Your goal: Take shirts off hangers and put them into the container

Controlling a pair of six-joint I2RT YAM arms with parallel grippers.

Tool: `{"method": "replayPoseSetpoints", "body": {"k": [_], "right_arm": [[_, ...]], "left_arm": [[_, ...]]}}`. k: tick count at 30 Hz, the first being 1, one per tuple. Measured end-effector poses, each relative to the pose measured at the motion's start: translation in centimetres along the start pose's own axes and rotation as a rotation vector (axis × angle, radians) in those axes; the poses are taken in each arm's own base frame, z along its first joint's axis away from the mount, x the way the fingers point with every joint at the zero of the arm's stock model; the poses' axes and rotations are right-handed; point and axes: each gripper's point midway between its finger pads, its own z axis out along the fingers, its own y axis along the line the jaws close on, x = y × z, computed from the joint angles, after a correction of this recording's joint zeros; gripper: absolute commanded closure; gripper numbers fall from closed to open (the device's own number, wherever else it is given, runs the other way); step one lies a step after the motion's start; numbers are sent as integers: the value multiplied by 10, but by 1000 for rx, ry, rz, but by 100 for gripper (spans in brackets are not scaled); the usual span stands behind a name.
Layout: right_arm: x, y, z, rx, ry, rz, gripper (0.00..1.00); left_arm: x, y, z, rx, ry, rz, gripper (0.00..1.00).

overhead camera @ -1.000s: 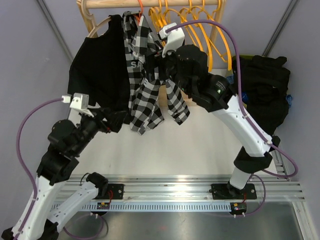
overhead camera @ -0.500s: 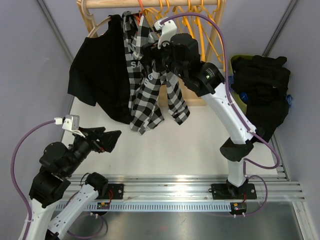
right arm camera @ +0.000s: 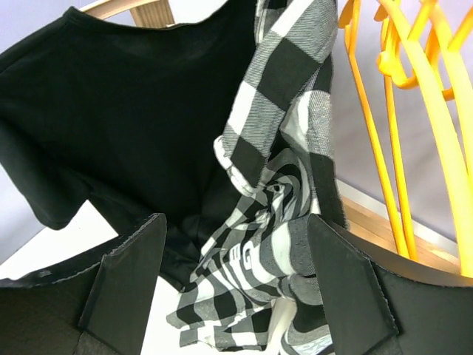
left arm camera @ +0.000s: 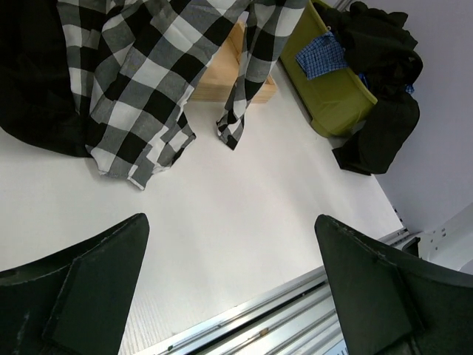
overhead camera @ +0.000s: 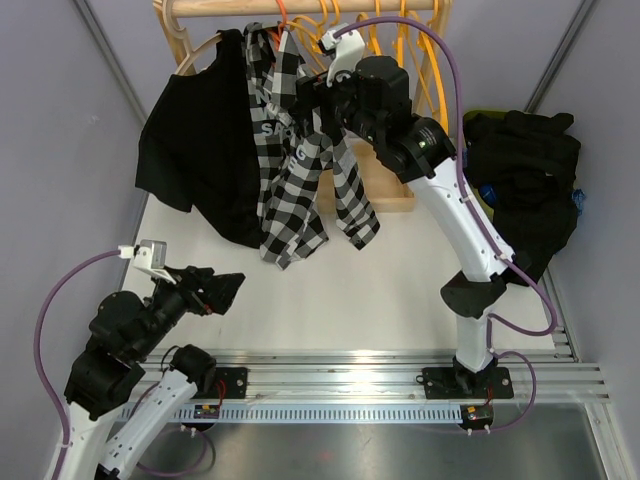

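Right gripper (right arm camera: 236, 220) is up at the rack, far centre, jaws spread wide with a bunched fold of the checked shirt (overhead camera: 300, 180) sitting between them. Nothing is pinched. That shirt hangs from the rail, draped down over the table, with the black shirt (overhead camera: 200, 150) touching it on the left. Empty orange hangers (overhead camera: 400, 50) crowd in just to its right.

Left gripper (overhead camera: 226, 291) is low and near, on the left, released and holding nothing, well apart from the clothes.

The tub (left arm camera: 329, 96) sits at the far right, already heaped with black cloth that spills over its rim.

Now, the dangers. The black shirt lies right against the checked folds, so a close here could catch both layers and pull two garments at once. I'd judge a straight tug risky too: the checked shirt's own hanger is mostly buried under cloth, and a pull could slide it along the rail or unhook it instead of slipping the shirt free. A trailing sleeve could snag on the orange hangers. With the left arm so far off, nothing steadies the hanger. And that full tub may shed whatever lands on top.
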Motion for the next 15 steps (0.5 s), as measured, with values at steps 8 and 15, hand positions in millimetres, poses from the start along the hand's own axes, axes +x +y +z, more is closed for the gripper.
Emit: {"method": "replayPoseSetpoints", "body": {"k": [8, 15], "right_arm": [[7, -28, 8, 48, 15, 3, 16], [9, -30, 12, 33, 18, 3, 21]], "left_arm": [[3, 1, -1, -5, 11, -2, 1], [3, 1, -4, -1, 4, -2, 1]]}}
